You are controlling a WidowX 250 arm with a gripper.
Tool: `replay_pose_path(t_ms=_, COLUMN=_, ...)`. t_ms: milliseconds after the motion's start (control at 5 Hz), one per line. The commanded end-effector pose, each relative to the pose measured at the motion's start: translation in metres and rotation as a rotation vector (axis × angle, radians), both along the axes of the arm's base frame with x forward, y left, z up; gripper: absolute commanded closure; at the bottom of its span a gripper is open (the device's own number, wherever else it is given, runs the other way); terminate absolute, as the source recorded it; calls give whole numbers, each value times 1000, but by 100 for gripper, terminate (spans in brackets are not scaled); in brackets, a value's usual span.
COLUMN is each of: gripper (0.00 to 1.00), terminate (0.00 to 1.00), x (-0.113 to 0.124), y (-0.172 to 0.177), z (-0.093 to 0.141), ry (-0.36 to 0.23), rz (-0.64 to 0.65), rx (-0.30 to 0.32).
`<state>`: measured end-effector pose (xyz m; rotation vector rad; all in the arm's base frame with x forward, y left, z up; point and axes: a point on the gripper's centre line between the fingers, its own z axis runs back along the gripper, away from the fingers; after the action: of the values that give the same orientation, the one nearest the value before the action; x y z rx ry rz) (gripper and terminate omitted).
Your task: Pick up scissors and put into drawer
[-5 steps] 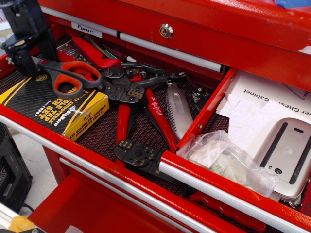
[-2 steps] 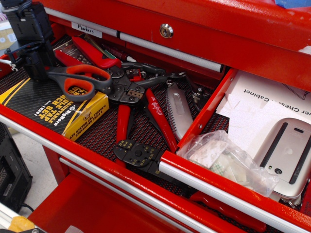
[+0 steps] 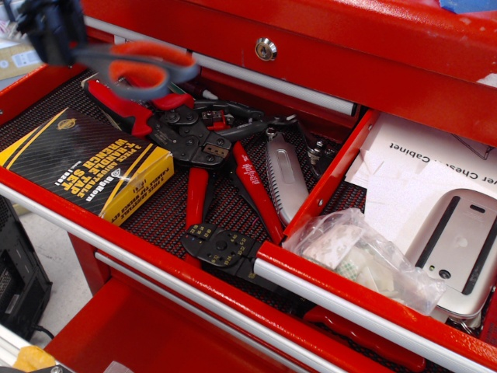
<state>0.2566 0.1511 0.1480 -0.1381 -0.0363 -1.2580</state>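
Observation:
The scissors [image 3: 140, 66] hang in the air at the upper left, blurred by motion, their orange-red loop handles pointing right above the wide drawer's tools. My gripper [image 3: 66, 48] is at the top left corner, shut on the blade end of the scissors; the blades are hidden behind it. The narrower red drawer [image 3: 342, 167] stands open at the right, with white papers [image 3: 423, 167] inside and a silver bar handle [image 3: 365, 315] along its front.
The wide mesh-lined drawer [image 3: 225, 206] holds a black-and-yellow box [image 3: 81, 167], red-handled crimping pliers [image 3: 206, 140], a grey utility knife. A clear plastic bag [image 3: 361, 256] and a silver device [image 3: 458, 245] lie in the narrow drawer. A closed locked drawer [image 3: 266, 50] sits above.
The scissors have been lifted off the black-and-yellow box and carried up and to the right. My gripper has risen with them toward the top left corner.

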Motion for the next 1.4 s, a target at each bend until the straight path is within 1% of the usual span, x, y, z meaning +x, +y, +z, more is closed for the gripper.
replay_pose_path(t_ms=0, gripper=100, terminate=0, x=-11, y=-88, z=47, ry=-83, rz=41, rx=16)
replay_pose_path(t_ms=200, gripper=100, terminate=0, x=-10, y=-138, z=54, ry=-25, rz=-34, rx=36)
replay_pose_path(t_ms=400, gripper=100, terminate=0, x=6, y=-189, z=69, ry=-16, rz=42, rx=97)
replay_pose_path(t_ms=600, gripper=100, terminate=0, x=20, y=-235, z=63, ry=-47, rz=165, rx=89)
replay_pose_path(t_ms=800, gripper=100, terminate=0, x=20, y=-267, z=42, ry=-115, rz=270, rx=95)
replay_pose_path(t_ms=1000, gripper=100, terminate=0, x=23, y=-272, z=25, ry=-149, rz=347, rx=81)
replay_pose_path(t_ms=1200, gripper=0, terminate=0, x=27, y=-267, z=14, ry=-206, rz=458, rx=21)
